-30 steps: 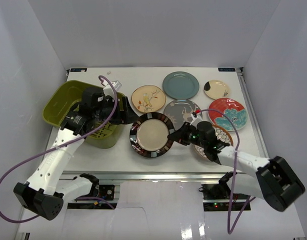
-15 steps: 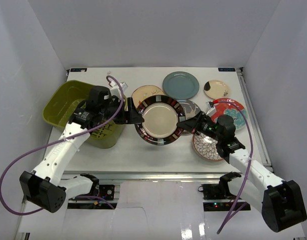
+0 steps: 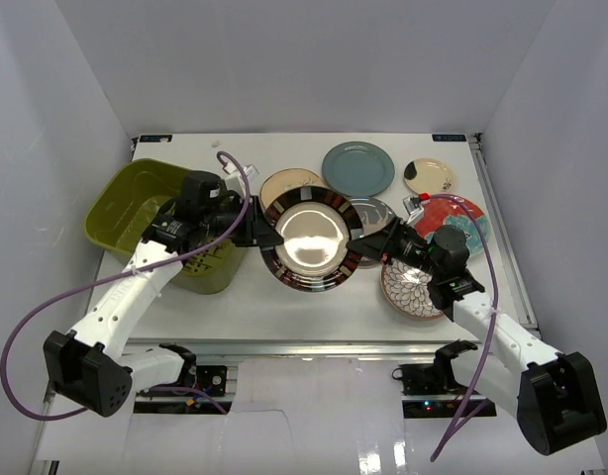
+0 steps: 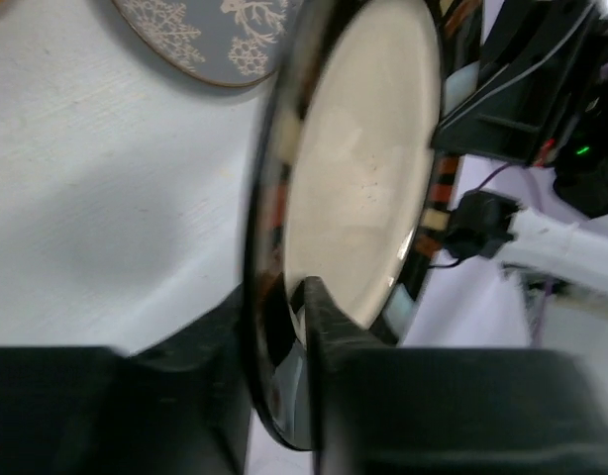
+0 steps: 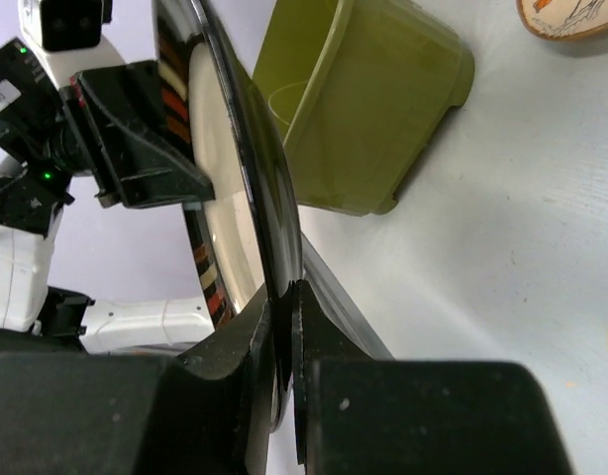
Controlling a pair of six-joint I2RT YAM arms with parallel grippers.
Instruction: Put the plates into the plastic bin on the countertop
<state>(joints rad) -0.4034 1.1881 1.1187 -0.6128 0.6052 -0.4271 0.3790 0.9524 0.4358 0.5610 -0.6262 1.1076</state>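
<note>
Black-rimmed plate (image 3: 311, 242) lifted higher since earlier; left claw (image 3: 269, 237), right claw (image 3: 359, 245) both grasping rim.

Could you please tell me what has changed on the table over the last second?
The black-rimmed tan plate has been lifted higher and shifted a little toward the far side. The right gripper was already at its right rim; the left gripper was already beside the plate and its jaws closed on the left rim. The bin and the grey-blue plate stayed put.
</note>
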